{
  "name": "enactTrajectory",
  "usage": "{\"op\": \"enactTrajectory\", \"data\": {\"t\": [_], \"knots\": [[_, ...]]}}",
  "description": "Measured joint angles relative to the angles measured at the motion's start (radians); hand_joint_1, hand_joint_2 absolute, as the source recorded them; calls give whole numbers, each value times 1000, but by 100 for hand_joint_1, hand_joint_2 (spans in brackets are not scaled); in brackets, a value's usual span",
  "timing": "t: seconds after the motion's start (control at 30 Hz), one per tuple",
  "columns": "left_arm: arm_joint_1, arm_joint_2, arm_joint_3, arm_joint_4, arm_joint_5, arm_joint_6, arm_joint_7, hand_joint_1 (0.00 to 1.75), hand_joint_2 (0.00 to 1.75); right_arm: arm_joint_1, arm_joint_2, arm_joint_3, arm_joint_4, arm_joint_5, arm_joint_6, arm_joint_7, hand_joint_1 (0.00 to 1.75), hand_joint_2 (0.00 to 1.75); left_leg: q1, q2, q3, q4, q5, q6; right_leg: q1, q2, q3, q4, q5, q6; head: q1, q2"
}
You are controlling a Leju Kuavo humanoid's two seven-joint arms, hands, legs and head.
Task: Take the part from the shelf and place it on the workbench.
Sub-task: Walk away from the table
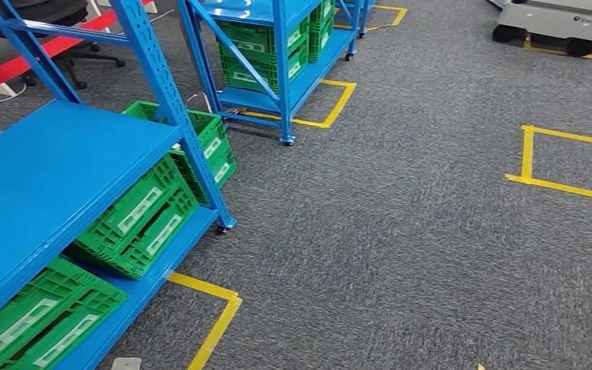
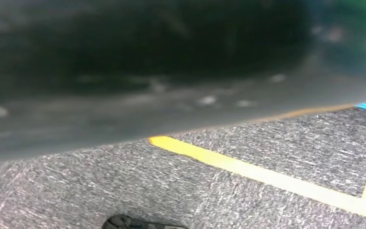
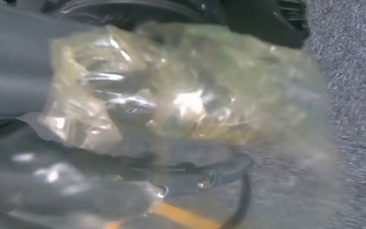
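Note:
The part is a clear plastic bag (image 3: 186, 90) with shiny metal pieces inside. In the right wrist view my right hand (image 3: 19, 86) grips it, with dark fingers (image 3: 62, 186) curled against the plastic over grey carpet. The near blue shelf (image 1: 46, 169) stands at the left of the head view, and its top board is bare. In the left wrist view a blurred dark shape (image 2: 138, 62), too unclear to read as my left hand, hangs over carpet and yellow tape (image 2: 267, 176).
Green crates (image 1: 142, 216) sit on the near shelf's lower level, one more (image 1: 208, 142) behind its post. A second blue shelf (image 1: 277, 54) with crates stands farther back. Yellow tape squares (image 1: 216, 324) (image 1: 563, 185) mark the grey carpet. A white wheeled machine (image 1: 563, 19) is at the far right.

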Motion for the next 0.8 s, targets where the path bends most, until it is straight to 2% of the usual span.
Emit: {"op": "enactTrajectory", "data": {"t": [0.03,0.1,0.17,0.23,0.27,0.3,0.33,0.37,0.43,0.47,0.53,0.6,0.63,0.67,0.7,0.73,0.77,0.8], "knots": [[0,0,1,0,-1,0,0,0,0,0,0,0,0,-1,1,0,0,0,0,-7,-4,1,1,-5,0,6,7,-13,-4,-3,0,0],[1,0,4,0,-3,0,0,0,0,1,0,0,-1,-3,2,0,0,0,3,-15,-9,3,2,-16,0,-7,11,-18,-3,-10,-1,0],[1,1,6,0,-5,0,0,0,0,2,-1,0,-1,-5,4,-1,0,0,3,9,-24,38,-24,-27,-2,-24,15,-24,-1,-20,-5,0],[-1,0,7,0,-6,0,0,0,0,3,-1,0,-2,-6,5,-1,0,0,4,43,-74,146,-84,-36,-1,-47,18,-27,-2,-28,-9,0],[-2,-1,7,0,-6,0,0,0,0,4,-1,0,-2,-6,6,-1,0,0,6,50,-106,212,-112,-39,0,-59,18,-27,-4,-31,-10,0],[-2,-2,8,0,-6,0,0,0,0,4,-1,0,-2,-7,6,-1,0,0,7,53,-129,261,-126,-41,2,-70,19,-27,-5,-32,-10,0],[0,-2,9,0,-7,0,0,0,0,4,-1,0,-2,-7,6,-1,0,0,8,55,-137,279,-122,-42,2,-79,20,-27,-6,-33,-10,0],[1,-2,10,0,-8,0,0,0,0,4,-1,0,-2,-7,6,-1,0,0,8,57,-127,258,-99,-41,3,-88,22,-27,-8,-33,-10,0],[2,-2,12,0,-8,0,0,0,0,3,-1,0,-2,-8,7,-1,0,0,6,78,-65,137,-30,-34,3,-103,29,-27,-12,-30,-10,0],[1,-2,13,0,-9,0,0,0,0,3,-1,0,-2,-8,8,-1,0,0,2,92,-34,74,-8,-28,6,-110,32,-26,-15,-26,-10,0],[-3,-2,14,0,-10,0,0,0,0,2,-1,0,-2,-9,9,-1,0,0,-5,111,-6,10,1,-17,10,-125,33,-24,-19,-18,-10,0],[-1,-2,14,0,-12,0,0,0,0,0,-1,0,-2,-10,10,-1,0,0,-6,101,-6,1,0,-6,10,-136,34,-25,-22,-8,-9,0],[1,-3,15,0,-12,0,-1,0,0,-1,-1,0,-3,-10,10,-1,0,0,-4,94,-4,-3,2,0,9,-128,32,-20,-28,-2,-8,0],[2,-3,15,0,-13,0,-1,0,0,-2,-1,0,-3,-10,10,-1,0,0,-1,88,-1,-7,4,6,8,-112,24,0,-42,2,-6,0],[1,-3,15,0,-13,0,-1,0,0,-2,-1,0,-4,-11,10,-1,0,0,2,82,1,-11,7,11,6,-92,5,42,-67,7,-4,0],[-1,-4,15,0,-13,0,-1,0,0,-1,-1,0,-4,-11,10,-1,0,0,3,75,1,-11,7,13,5,-73,-25,103,-97,9,-2,0],[-2,-3,16,0,-14,0,-1,0,0,1,-1,0,-4,-11,10,-1,0,0,3,67,1,-11,7,16,4,-64,-62,174,-126,11,0,0],[-3,-3,16,0,-14,0,-1,0,0,2,-2,0,-4,-11,10,-1,0,0,3,58,1,-11,7,16,4,-61,-94,234,-144,12,0,0]]}}
